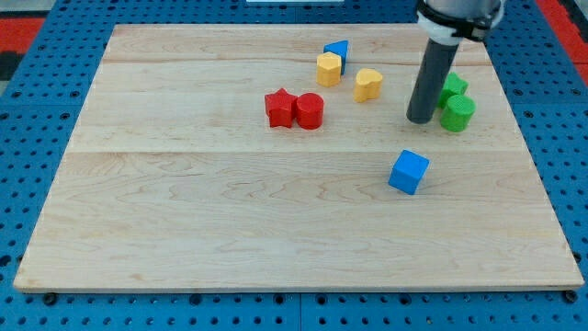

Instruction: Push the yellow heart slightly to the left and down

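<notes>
The yellow heart (368,85) lies on the wooden board (230,211) in the upper right part of the view. My tip (420,119) is at the end of the dark rod, down and to the right of the heart, with a clear gap between them. The tip stands just left of the green blocks.
A yellow hexagon (329,69) sits left of the heart, touching a blue triangle (338,50) above it. A red star (278,108) and red cylinder (310,111) sit together further left. Two green blocks (456,103) lie right of the rod. A blue cube (408,172) lies below the tip.
</notes>
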`<state>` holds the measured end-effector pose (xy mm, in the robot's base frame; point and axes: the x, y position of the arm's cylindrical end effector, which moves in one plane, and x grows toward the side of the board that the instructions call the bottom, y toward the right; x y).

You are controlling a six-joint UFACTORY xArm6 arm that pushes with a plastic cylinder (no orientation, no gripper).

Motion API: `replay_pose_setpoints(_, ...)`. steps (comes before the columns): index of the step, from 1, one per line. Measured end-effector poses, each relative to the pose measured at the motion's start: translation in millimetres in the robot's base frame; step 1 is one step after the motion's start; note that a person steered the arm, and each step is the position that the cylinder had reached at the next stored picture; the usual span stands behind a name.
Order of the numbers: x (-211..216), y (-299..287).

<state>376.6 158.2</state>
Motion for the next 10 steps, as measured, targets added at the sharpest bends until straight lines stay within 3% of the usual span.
replay_pose_setpoints(2,-52.2,-29.8)
replay_pose_setpoints(4,-51.4,-91.7)
replay_pose_setpoints(8,-25.6,-109.4)
replay_pose_setpoints(10,-52.9,-160.4)
